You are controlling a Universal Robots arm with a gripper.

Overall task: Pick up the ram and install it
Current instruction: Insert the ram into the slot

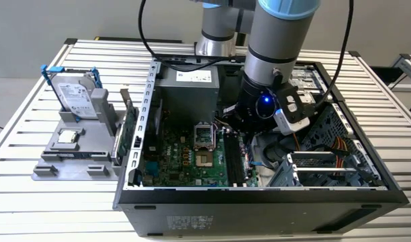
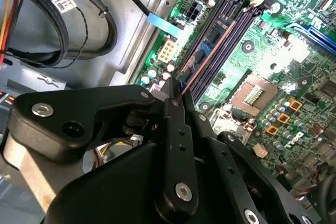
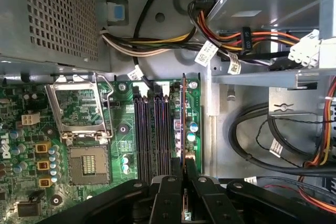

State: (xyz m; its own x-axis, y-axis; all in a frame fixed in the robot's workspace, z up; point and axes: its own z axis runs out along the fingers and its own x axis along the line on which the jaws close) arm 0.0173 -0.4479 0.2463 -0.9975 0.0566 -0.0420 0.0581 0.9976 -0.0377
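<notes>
Exterior view: an open black desktop computer case (image 1: 259,199) is seen lying on a slatted metal worktop (image 1: 30,201), with the green motherboard (image 1: 185,161) exposed. The grey-and-blue robot arm (image 1: 276,45) is reached down into the case, its black end effector (image 1: 249,130) positioned over the black memory slots (image 1: 233,159). A grey holder (image 1: 74,151) on the exterior view's left carries a silver hard drive with blue bracket (image 1: 74,93) and a small square silver processor chip (image 1: 69,136).

Second wrist view: the end effector (image 2: 176,94) is pressed together on the ram (image 2: 202,66), a thin blue board seen at a slant, aligned along the slots (image 2: 236,22).

First wrist view: the ram (image 3: 184,124) is pinched upright above the empty slots (image 3: 152,129). The open silver processor socket (image 3: 84,129) lies near.
</notes>
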